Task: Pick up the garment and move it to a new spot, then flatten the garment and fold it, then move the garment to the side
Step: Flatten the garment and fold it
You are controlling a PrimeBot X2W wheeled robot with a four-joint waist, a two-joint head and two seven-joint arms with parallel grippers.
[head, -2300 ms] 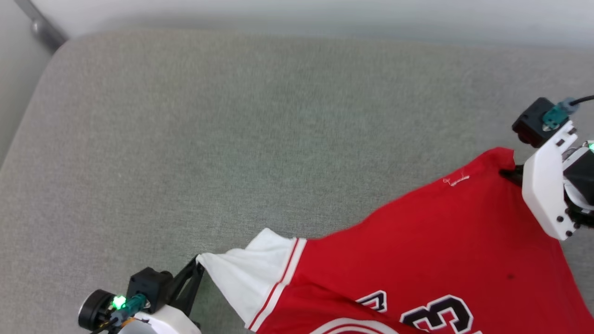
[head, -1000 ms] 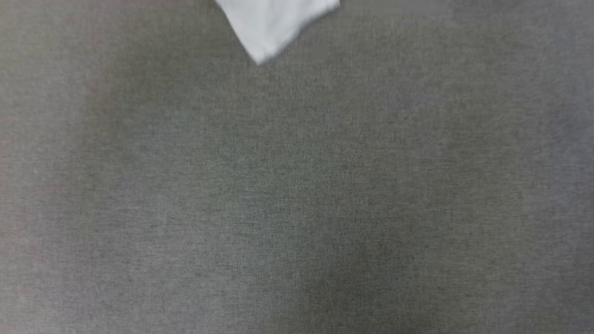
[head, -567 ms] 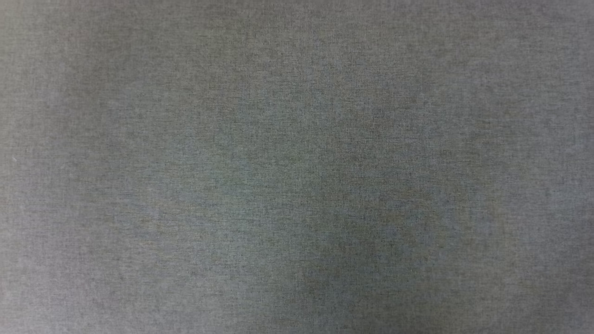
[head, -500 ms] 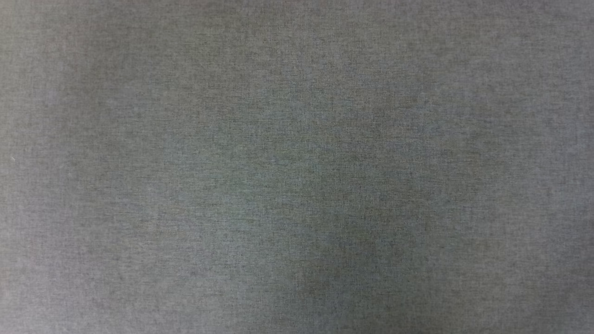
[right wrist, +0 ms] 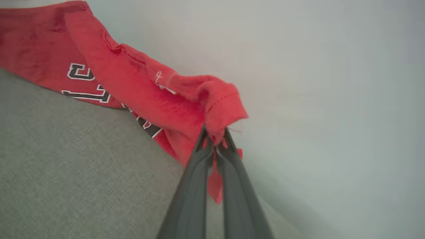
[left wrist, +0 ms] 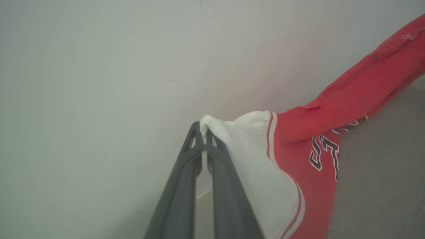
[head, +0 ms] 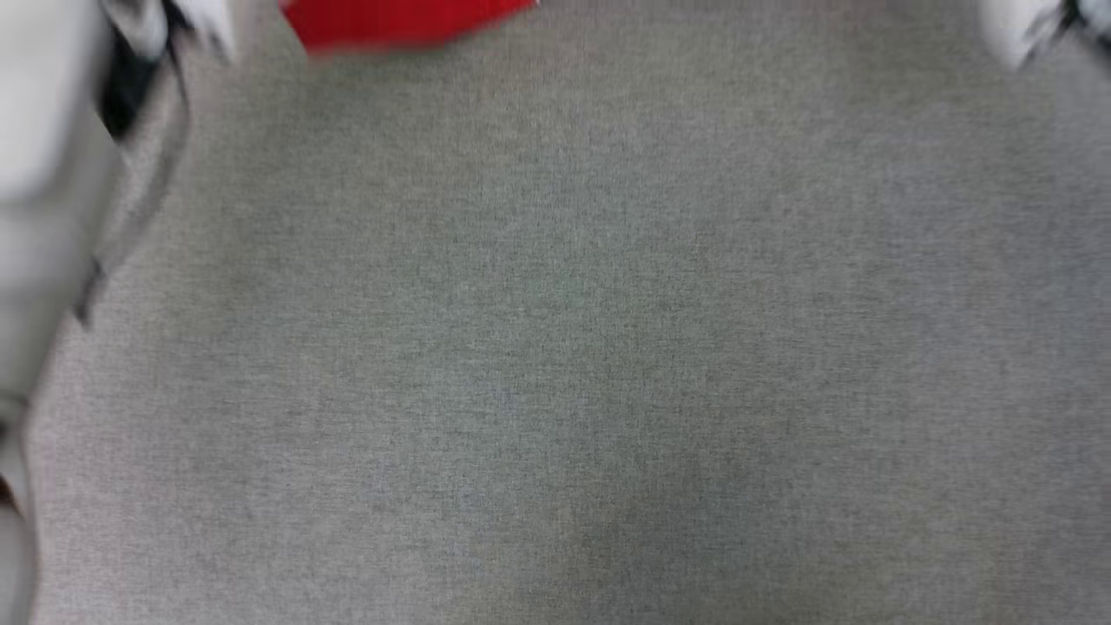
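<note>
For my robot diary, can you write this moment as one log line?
garment: held up between grippers | left gripper: shut on white sleeve | right gripper: shut on red corner

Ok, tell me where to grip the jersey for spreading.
The white sleeve at its edge from the left and the red hem corner from the right, as the left gripper and right gripper pinch them: the jersey hangs spanned between.

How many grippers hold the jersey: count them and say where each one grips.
2. The left gripper is shut on the tip of the jersey's white sleeve. The right gripper is shut on a bunched red edge of it.
</note>
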